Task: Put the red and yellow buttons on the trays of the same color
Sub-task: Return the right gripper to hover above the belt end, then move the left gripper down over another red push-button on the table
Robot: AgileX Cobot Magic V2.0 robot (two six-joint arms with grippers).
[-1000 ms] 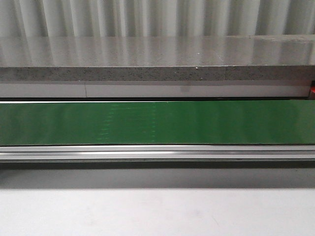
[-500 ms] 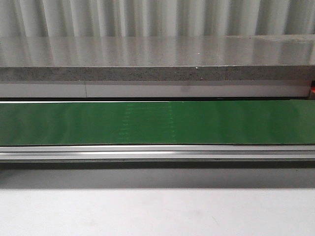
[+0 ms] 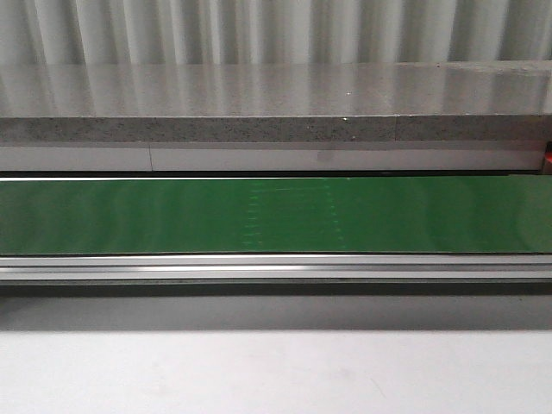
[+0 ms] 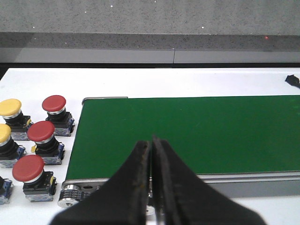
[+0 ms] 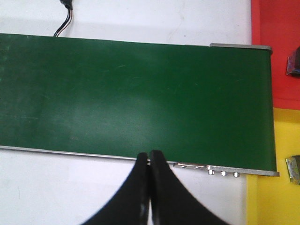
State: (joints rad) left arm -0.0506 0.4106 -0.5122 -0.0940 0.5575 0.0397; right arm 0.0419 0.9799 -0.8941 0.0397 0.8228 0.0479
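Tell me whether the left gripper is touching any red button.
Apart. The left wrist view shows the left gripper, fingers shut, over the green belt, with bare belt between it and the nearest red button.

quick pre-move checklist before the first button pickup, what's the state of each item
1. Left end effector empty: ok, its tips are shut with nothing between them.
2. Right end effector empty: ok, also shut on nothing.
3. Buttons in view: ok, red buttons and yellow buttons stand beside the end of the green belt.
4. Belt free of parts: ok, nothing lies on it in any view.
5. Trays located: ok, red tray and yellow tray sit at the belt's other end.
6. Tray surfaces free: no, a button block sits on each.
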